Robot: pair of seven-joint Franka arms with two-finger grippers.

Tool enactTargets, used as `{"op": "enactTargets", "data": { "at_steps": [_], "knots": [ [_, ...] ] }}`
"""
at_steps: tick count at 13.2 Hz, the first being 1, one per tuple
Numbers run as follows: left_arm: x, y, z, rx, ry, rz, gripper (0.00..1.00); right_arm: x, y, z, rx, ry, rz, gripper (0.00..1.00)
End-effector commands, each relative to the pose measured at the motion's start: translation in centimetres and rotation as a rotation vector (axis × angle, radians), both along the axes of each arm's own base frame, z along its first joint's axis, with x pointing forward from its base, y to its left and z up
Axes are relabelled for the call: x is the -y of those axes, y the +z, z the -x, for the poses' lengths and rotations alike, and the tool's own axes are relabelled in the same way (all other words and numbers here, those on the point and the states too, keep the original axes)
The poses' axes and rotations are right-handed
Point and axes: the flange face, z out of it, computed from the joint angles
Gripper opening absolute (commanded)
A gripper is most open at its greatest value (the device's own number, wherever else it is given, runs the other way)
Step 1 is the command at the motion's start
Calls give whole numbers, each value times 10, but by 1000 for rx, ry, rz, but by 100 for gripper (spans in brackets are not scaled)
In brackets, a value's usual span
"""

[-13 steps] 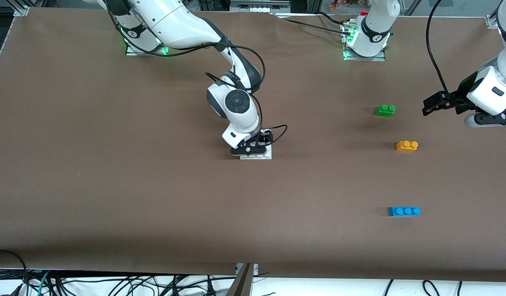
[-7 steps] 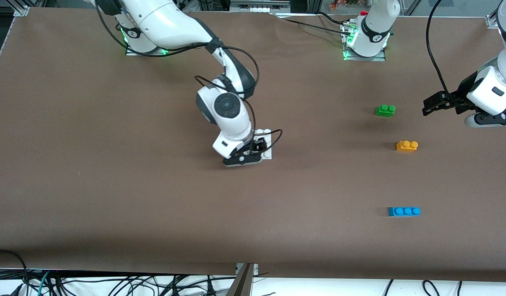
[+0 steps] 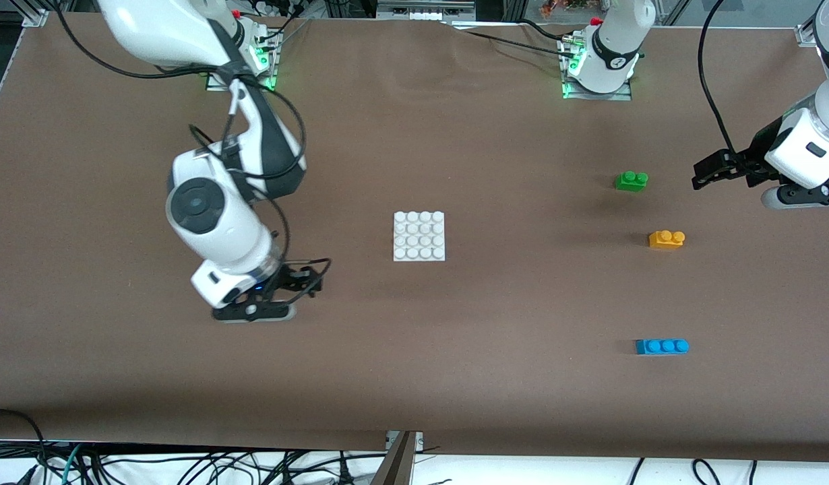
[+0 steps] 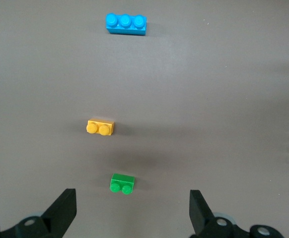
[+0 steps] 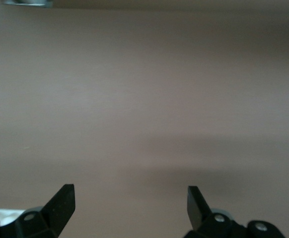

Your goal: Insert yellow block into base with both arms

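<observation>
The left gripper (image 3: 703, 176) hangs spread wide near the green brick (image 3: 631, 180), with the yellow block (image 3: 666, 238) just past it, likely lined up for a pick. The right gripper (image 3: 298, 283), also spread and empty, is raised, well apart from the base (image 3: 419, 236), leaving it unobstructed.

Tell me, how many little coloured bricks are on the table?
3, all toward the left arm's end: green brick farthest from the front camera, yellow block in between, blue brick nearest. None looks hidden.

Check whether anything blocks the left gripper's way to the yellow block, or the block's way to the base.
Nothing visible does. The left gripper, jaws open, hangs near the left arm's end of the table; the green brick lies beside that line, not on it. Only bare table lies between the yellow block and the base.
</observation>
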Motion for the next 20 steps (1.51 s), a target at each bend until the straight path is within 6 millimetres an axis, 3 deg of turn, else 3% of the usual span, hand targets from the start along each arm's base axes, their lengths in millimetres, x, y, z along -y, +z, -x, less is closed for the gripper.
{"op": "enactTargets", "data": {
  "at_steps": [1, 3, 5, 9, 11, 14, 16, 20],
  "knots": [
    [-2, 3, 4, 9, -13, 15, 100, 43, 7, -8, -15, -21, 8, 100],
    [-1, 3, 4, 8, -13, 16, 100, 100, 24, -15, -8, -67, 2, 100],
    [-2, 3, 4, 9, -13, 15, 100, 131, 46, -3, -15, 2, 24, 100],
    [-2, 2, 5, 6, -13, 15, 100, 226, 94, 12, 19, -6, 29, 100],
    [-2, 2, 5, 6, -13, 15, 100, 261, 113, 26, 34, -58, 26, 100],
    [-1, 1, 4, 6, -13, 17, 100, 285, 169, 58, 102, -98, 24, 100],
    [-2, 1, 4, 5, -13, 15, 100, 290, 203, 90, 142, -116, 16, 100],
    [-2, 1, 4, 5, -13, 15, 100, 315, 209, 128, 91, -141, 11, 100]
  ]
}}
